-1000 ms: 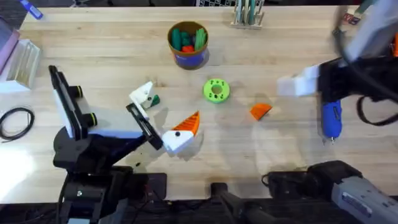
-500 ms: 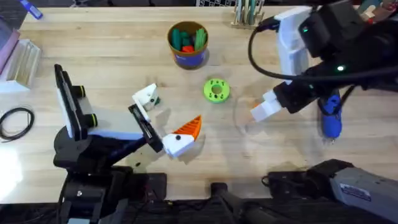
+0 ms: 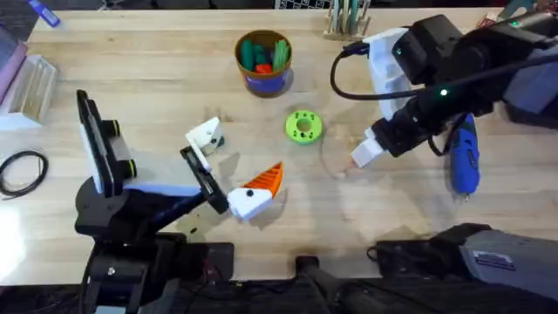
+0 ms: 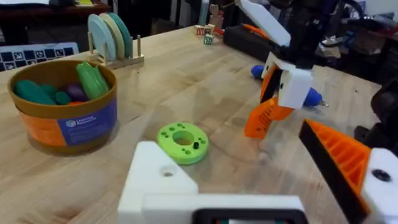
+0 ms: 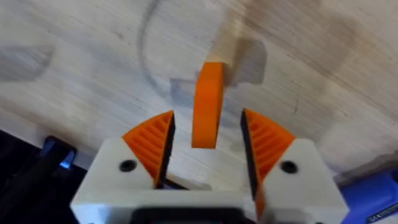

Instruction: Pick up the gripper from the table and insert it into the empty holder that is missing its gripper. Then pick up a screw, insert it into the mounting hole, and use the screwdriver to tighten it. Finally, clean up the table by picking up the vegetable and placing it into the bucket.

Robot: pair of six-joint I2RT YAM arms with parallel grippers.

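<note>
A pale wood surface [image 3: 157, 78] carries everything. In the overhead view, the bucket [image 3: 263, 63] stands at the far middle, a green disc [image 3: 303, 126] nearer, and the screwdriver [image 3: 463, 161] lies at the right. The left arm rests low at the lower left, its left tool [image 3: 228, 167] spread: one jaw is the bare white holder [image 3: 203, 135], the other carries an orange tip. The vegetable [image 3: 217, 139] lies on the table below the holder, partly hidden by it. The right arm reaches in from the upper right, bent down, its right tool [image 3: 364, 153] at the surface between disc and screwdriver.

In the left wrist view, the right tool [image 4: 280, 93] points straight down, with the orange gripper [image 4: 264, 118] at its tip, touching or just off the surface.

In the right wrist view, the gripper [image 5: 207, 102] stands on edge between the two orange pads [image 5: 152, 146], with a gap on each side: the jaws are parted and not yet gripping.

By this, the task is at its first step. Grasp, insertion, screw, tightening and clean-up all seem left to do.
</note>
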